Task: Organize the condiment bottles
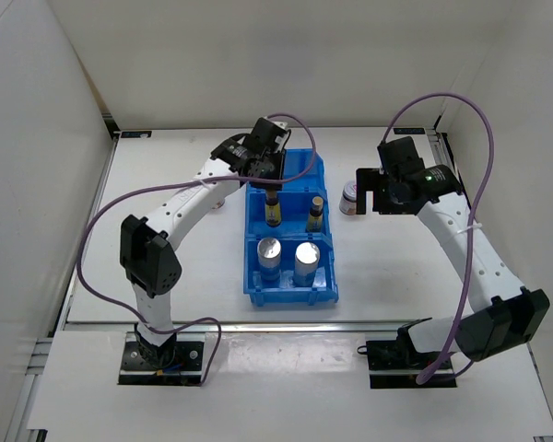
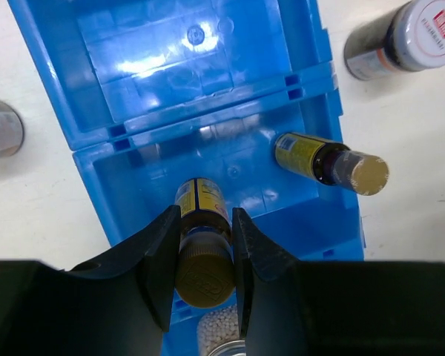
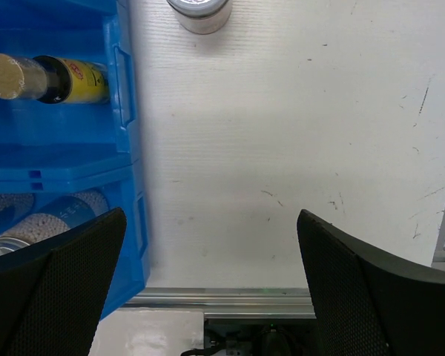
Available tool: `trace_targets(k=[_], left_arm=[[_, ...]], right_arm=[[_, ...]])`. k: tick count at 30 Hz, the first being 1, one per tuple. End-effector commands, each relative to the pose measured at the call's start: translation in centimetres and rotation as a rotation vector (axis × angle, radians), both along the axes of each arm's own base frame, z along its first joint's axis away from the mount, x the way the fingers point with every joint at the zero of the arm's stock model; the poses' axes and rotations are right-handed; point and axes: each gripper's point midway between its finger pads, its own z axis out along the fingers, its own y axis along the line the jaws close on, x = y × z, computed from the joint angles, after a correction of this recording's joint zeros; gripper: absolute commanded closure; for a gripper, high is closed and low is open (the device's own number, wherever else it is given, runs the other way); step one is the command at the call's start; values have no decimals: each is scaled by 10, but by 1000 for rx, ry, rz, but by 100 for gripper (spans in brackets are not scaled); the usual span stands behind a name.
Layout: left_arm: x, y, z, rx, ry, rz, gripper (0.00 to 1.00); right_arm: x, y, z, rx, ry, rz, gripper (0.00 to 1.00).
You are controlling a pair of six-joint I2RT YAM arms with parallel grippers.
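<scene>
- The left tool (image 2: 204, 222) is shut tight on a tiny amber bottle (image 2: 205, 271). One finger presses on each side, up near its dark cap.
- That bottle is still being lowered into the middle box of the blue bin (image 2: 81, 148), on the left side.
- The other amber bottle (image 2: 330, 163) stands in the same box on the right side. The two do not touch.
- A silver-lidded shaker (image 1: 270, 250) and a second shaker (image 1: 306, 258) stand side by side in the near box.
- The right tool (image 3: 210, 219) is wide open and holds nothing. Only bare surface (image 3: 282, 148) shows between its fingers.
- A white-lidded jar (image 1: 350, 197) stands on the surface just beside the right tool, outside the bin.
- The other jar (image 2: 0, 130) stands on the surface at the bin's left side.
</scene>
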Motion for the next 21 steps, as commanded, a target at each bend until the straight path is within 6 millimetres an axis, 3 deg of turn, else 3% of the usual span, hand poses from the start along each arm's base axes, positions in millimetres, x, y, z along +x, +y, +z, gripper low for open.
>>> trace_targets(k=[1, 10, 15, 16, 18, 21], left_arm=[[5, 1, 11, -38, -55, 39, 89], [8, 6, -30, 6, -37, 59, 89], [7, 8, -50, 21, -29, 65, 76], [5, 10, -55, 24, -16, 71, 67], [3, 11, -58, 30, -9, 71, 59], [4, 12, -61, 36, -12, 77, 33]], right_arm=[[-4, -3, 3, 8, -11, 13, 1], [-4, -3, 3, 22, -8, 2, 1], [-4, -1, 3, 34, -4, 0, 1], [-4, -1, 3, 34, -4, 0, 1], [-6, -2, 2, 31, 4, -1, 1], [-6, -2, 2, 36, 5, -8, 1]])
